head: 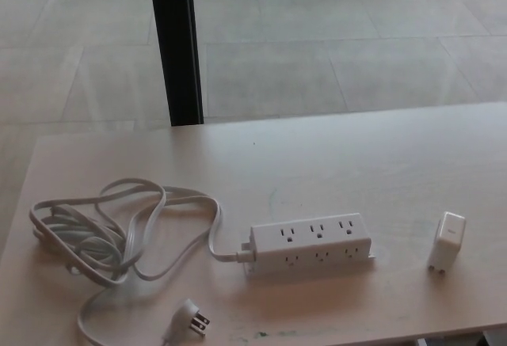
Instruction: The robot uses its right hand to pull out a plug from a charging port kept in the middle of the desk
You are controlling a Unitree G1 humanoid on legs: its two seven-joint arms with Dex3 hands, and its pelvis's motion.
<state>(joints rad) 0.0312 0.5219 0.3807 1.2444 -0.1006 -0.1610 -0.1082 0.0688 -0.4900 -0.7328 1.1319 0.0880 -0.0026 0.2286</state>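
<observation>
A white power strip [310, 244] with two rows of sockets lies in the middle of the pale desk [356, 156]; nothing is plugged into it. To its right, apart from it, a small white charger plug [446, 241] stands on the desk top. The strip's white cord [119, 235] coils in loops at the left and ends in an angled three-prong plug [190, 320] near the front edge. Neither of my hands shows in the head view.
A black vertical post [176, 45] rises behind the desk's far edge at the left. Beyond the desk is a tiled floor [333, 53]. The desk's front edge runs along the bottom of the picture.
</observation>
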